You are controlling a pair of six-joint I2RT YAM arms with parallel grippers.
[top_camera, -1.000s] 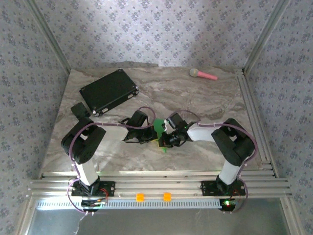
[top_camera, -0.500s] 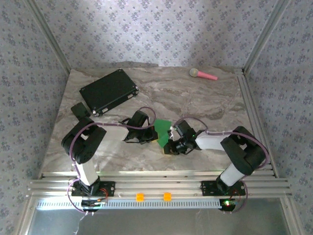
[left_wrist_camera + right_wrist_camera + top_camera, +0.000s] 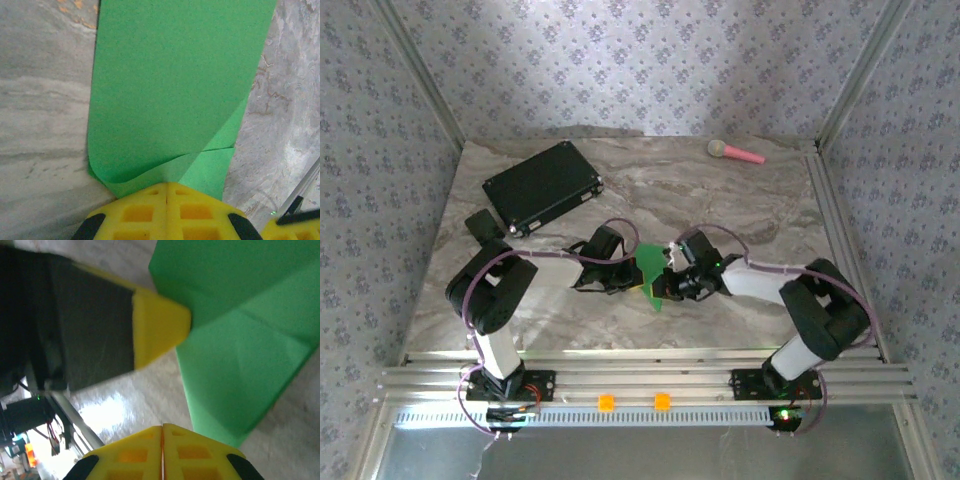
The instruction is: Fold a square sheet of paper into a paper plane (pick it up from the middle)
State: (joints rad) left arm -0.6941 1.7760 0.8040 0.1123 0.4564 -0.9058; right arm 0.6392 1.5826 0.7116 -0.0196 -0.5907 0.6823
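Green sheet of paper (image 3: 648,265), partly folded, lies on the surface (image 3: 720,200) between your arms. Left fingers (image 3: 135,212) pinch its edge; right fingers (image 3: 130,455) are closed beside it. A sideways pull may tear it.

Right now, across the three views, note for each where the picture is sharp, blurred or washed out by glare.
Top external: even light, sharp throughout, faint sheen on the marble table. Left wrist: green paper crisp, grain visible; left end effector slightly soft at the bottom. Right wrist: soft overall, that end effector's yellow fingertip blurred, a white glare patch on the table.
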